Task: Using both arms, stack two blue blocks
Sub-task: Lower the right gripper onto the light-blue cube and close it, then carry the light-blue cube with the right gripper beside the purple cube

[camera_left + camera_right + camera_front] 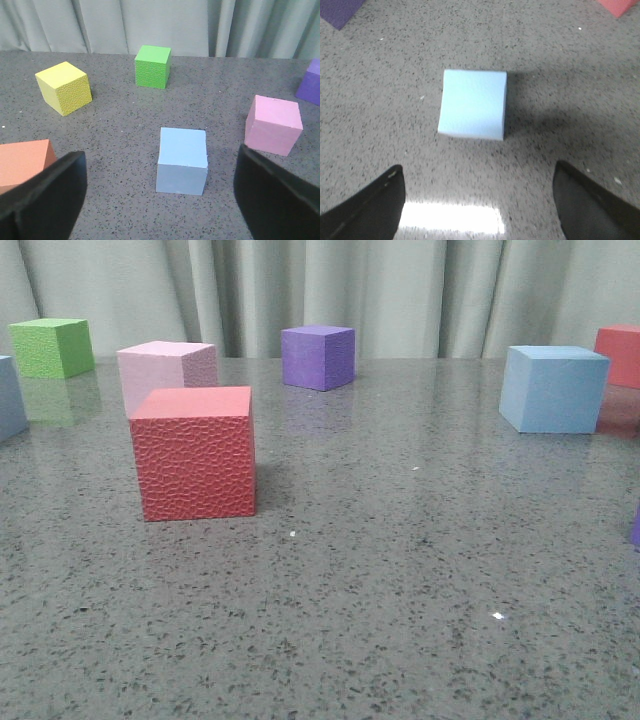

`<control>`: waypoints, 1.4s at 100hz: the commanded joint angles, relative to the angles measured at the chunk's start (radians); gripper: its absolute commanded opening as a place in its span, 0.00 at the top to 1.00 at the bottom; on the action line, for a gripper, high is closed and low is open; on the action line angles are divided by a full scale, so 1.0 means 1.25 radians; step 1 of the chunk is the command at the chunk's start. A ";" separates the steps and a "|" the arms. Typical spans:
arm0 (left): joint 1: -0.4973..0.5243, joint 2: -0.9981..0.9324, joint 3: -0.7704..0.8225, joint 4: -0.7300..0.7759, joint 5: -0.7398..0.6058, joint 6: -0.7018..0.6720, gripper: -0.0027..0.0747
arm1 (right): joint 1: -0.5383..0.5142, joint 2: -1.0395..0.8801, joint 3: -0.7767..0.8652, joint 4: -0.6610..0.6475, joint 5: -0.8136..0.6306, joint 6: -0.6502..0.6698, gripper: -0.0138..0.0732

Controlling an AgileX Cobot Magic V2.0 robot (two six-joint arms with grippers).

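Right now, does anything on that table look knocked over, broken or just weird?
Nothing stands out. The cubes all sit flat and apart on the table, including the blue blocks. Both grippers are open and hold nothing.

On the table [400, 570], seen from the front, a textured cube [193, 453] stands nearest on the left, with a smooth cube [166, 370] close behind it, a further cube [52, 347] at far left rear, another [318, 356] at centre rear, and one of the blocks [553, 388] at right, before a cube [620, 355] cut by the right edge. A second block [10, 397] is cut by the left edge; in the left wrist view it [182, 160] lies ahead of the left gripper [160, 200], between the spread fingers [50, 195], ringed by five cubes standing well apart. In the right wrist view the other block [473, 104] lies ahead of the right gripper [477, 205], touching neither finger.
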 commanded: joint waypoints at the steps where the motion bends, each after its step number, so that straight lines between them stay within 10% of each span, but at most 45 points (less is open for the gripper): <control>1: 0.002 0.005 -0.029 -0.012 -0.054 -0.002 0.24 | -0.001 0.045 -0.079 0.005 -0.005 -0.005 0.15; 109: 0.002 0.005 -0.029 -0.012 -0.053 -0.002 0.24 | 0.001 0.334 -0.263 0.033 0.109 -0.005 0.15; 140: 0.002 0.005 -0.029 -0.012 -0.053 -0.002 0.24 | 0.001 0.351 -0.263 0.030 0.126 -0.005 0.35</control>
